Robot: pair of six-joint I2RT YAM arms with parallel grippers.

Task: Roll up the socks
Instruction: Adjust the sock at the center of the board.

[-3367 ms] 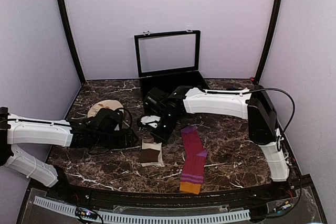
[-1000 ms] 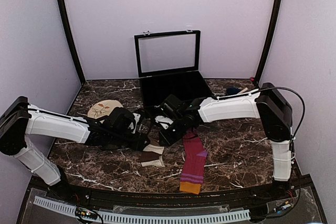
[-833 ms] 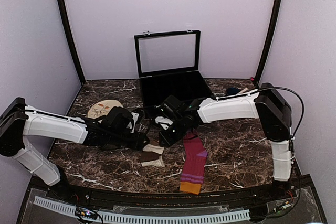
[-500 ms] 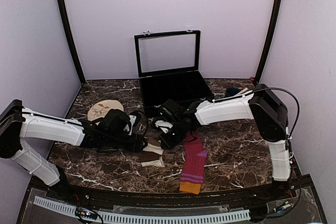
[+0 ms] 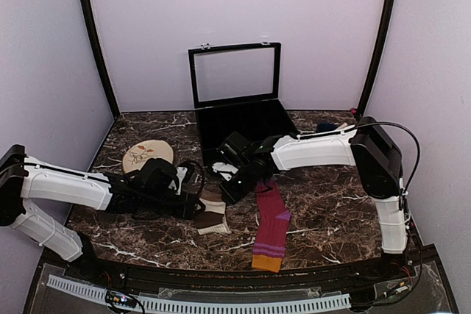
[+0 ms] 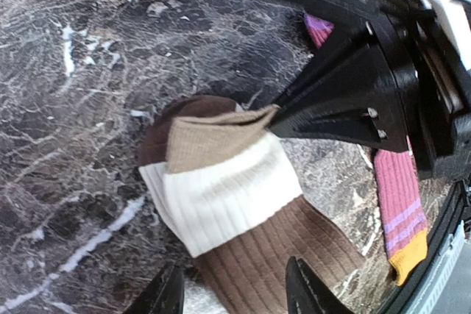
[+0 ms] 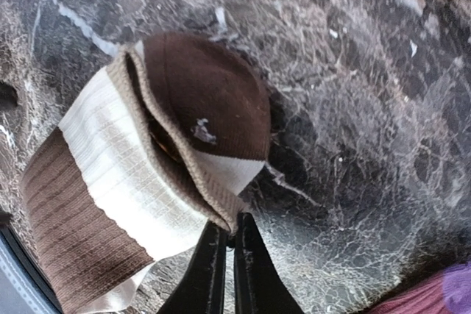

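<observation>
The cream sock with brown bands (image 5: 212, 216) lies partly folded on the marble in front of both arms. My right gripper (image 7: 229, 237) is shut on the tan edge of its folded end (image 7: 193, 179), and its fingers (image 6: 324, 112) reach in from the right in the left wrist view. My left gripper (image 6: 235, 293) is open, its two tips standing either side of the sock's brown band (image 6: 276, 255) without pinching it. The magenta-purple sock with the orange cuff (image 5: 270, 227) lies flat to the right, untouched; its edge (image 7: 434, 295) shows at the corner of the right wrist view.
An open black case (image 5: 243, 119) stands behind the grippers with its lid (image 5: 235, 75) upright. A round beige floral disc (image 5: 147, 154) lies at the left beyond my left arm. Small dark items (image 5: 327, 128) sit at the back right. Purple walls close three sides.
My right gripper has stayed shut at the cream sock's folded edge and shifted slightly. My left gripper has drawn a little toward the near side, its jaws narrowing somewhat.
</observation>
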